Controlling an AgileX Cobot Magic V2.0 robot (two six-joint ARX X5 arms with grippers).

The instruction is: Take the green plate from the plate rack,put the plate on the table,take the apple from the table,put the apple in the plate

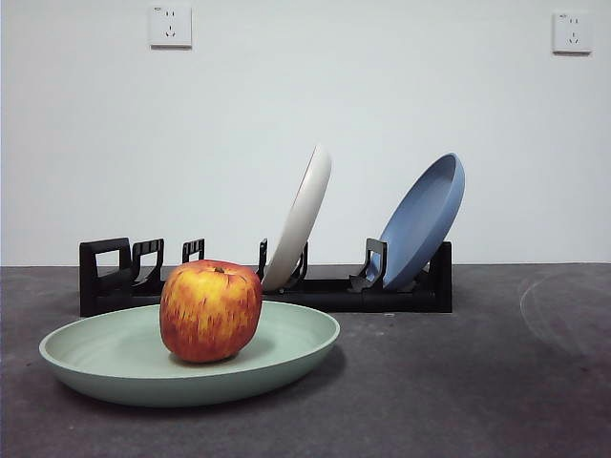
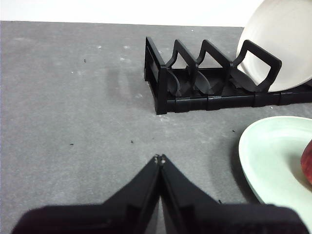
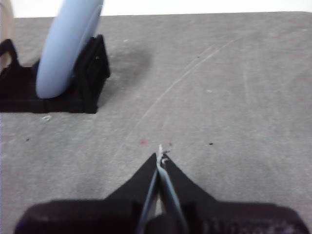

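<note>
Wide, shallow, matte sage-green plate [image 1: 286, 348] flat on the dark grey mottled desk [image 1: 496, 382], in front of the long low black plate rack [image 1: 115, 277]. Large red apple streaked with yellow-orange [image 1: 210, 310] upright inside that plate, a little off centre, stem dimple up. By this layout, both halves of the task look done; nothing left to carry.

Left hand [image 2: 159, 158] low over bare desk, jaws pressed together, pinching nothing. From it, green plate just off to one side, with a sliver of apple at the plate's far edge; empty end of the rack ahead, with its squared loop and hook-shaped dividers. Clearly the nearer arm to plate and apple.

Right hand [image 3: 159, 152] likewise pressed together and empty, over bare desk by the other end of the rack, well apart from the plate. Neither arm visible in the front view.

Still in the rack: a cream-white round plate [image 1: 301, 219] leaning in a middle slot, and a blue round plate [image 1: 425, 219] tilted in the end slot, nearest the right hand. Both behind the green plate, apart from it. Two white wall sockets [image 1: 170, 26] high on the pale wall. Nothing between the left hand and the plate, should any nudge be wanted; most likely only a retreat remains.
</note>
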